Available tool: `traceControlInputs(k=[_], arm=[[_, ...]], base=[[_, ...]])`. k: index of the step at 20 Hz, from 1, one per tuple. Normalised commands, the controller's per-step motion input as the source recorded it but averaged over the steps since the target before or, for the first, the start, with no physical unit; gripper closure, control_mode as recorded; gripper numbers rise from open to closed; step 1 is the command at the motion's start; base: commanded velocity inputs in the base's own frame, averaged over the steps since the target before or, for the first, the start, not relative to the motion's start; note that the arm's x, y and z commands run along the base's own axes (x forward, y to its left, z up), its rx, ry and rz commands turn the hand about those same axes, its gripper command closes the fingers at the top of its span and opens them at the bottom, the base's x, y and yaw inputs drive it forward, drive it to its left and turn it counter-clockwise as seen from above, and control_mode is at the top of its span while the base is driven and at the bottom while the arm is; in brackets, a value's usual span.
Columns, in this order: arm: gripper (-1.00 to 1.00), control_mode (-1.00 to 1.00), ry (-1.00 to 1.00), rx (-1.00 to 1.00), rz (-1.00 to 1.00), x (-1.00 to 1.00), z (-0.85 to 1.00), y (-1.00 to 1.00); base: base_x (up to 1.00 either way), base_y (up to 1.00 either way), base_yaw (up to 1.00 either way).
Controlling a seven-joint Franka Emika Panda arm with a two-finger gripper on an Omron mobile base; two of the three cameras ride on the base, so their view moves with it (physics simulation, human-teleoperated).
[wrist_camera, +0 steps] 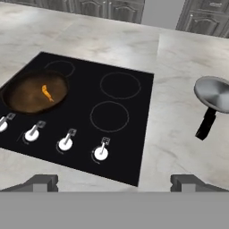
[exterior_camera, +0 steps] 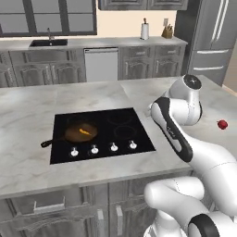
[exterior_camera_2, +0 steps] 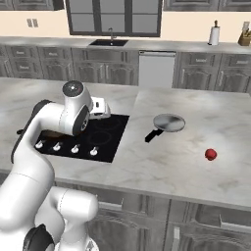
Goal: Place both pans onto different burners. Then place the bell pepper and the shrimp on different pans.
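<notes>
The dark cast-iron skillet (wrist_camera: 27, 96) sits on the front left burner of the black cooktop (wrist_camera: 134, 134), and the small orange shrimp (wrist_camera: 46, 93) lies inside it. The skillet (exterior_camera: 81, 133) and shrimp (exterior_camera: 84, 131) also appear in the left base view. The shiny steel pan (wrist_camera: 214, 91) rests on the marble counter right of the cooktop, black handle (wrist_camera: 206, 124) toward me. The red bell pepper (exterior_camera_2: 211, 154) lies on the counter further right, beyond the steel pan (exterior_camera_2: 169, 122). My gripper (wrist_camera: 114, 183) hovers open and empty above the cooktop's front edge.
Two bare burner rings (wrist_camera: 120, 85) (wrist_camera: 109, 116) lie on the cooktop's right half, and a third (wrist_camera: 60, 68) sits behind the skillet. White knobs (wrist_camera: 65, 143) line its front. A sink (exterior_camera_2: 109, 42) and paper towel roll (exterior_camera_2: 213, 34) stand on the far counter.
</notes>
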Motion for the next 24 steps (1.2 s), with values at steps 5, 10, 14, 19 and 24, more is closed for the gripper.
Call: traceControlInputs(k=[5,10,14,19,24], arm=[[-1.00,1.00,0.00,0.00,0.00,0.00,0.00,0.00],[-1.00,1.00,0.00,0.00,0.00,0.00,0.00,0.00],[-1.00,1.00,0.00,0.00,0.00,0.00,0.00,0.00],[-1.00,1.00,0.00,0.00,0.00,0.00,0.00,0.00],[-1.00,1.00,0.00,0.00,0.00,0.00,0.00,0.00]], base=[[0.00,-0.38,0.00],[0.00,-0.33,0.00],[0.00,-0.32,0.00],[0.00,-0.23,0.00],[0.00,-0.28,0.00]])
